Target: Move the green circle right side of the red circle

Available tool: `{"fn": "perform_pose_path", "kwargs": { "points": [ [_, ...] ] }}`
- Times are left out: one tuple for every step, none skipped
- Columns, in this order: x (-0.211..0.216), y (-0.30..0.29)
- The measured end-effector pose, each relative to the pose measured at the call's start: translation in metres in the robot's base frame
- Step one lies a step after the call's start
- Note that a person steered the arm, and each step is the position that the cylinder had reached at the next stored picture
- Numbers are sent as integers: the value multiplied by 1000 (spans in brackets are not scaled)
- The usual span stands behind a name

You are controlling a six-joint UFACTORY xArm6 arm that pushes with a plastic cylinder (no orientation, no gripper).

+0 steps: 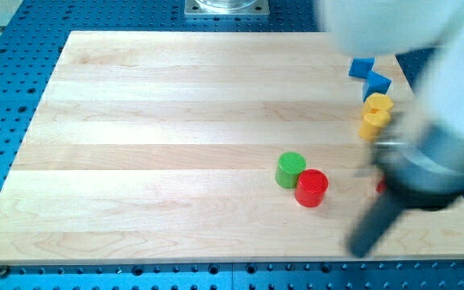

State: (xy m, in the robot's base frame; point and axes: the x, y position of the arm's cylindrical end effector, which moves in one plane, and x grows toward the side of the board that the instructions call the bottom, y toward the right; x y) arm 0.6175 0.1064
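Green circle, a short green cylinder block (290, 169), sits on the wooden desk (135, 145) right of centre, nearer the bottom edge than the top. It is touching, or all but touching, the red circle, a short red cylinder block (311, 188), on that block's upper-left side. So it is on the wrong side: task not done, and nothing in this layout counts as progress yet. What's left, as I judge it: get the green one round the red one and park it on the side toward the desk's right edge, without knocking the red away.

No jaws on this rig, so nothing to open, close or hold; I only have a dark rod. It is motion-blurred, and my tip (361, 250) looks to be near the desk's bottom-right corner, apart from both circles and touching no block.

Other blocks near the right edge: two blue angular blocks (369, 76) toward the top-right corner, two yellow rounded blocks (375, 115) just below them. A sliver of another red block (382, 185) shows behind my rod; shape cannot be told.
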Motion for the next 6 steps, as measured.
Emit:
{"fn": "perform_pose_path", "kwargs": {
  "points": [
    [-44, -68],
    [-108, -90],
    [-123, -38],
    [-105, 4],
    [-97, 20],
    [-86, 37]
  ]
}}
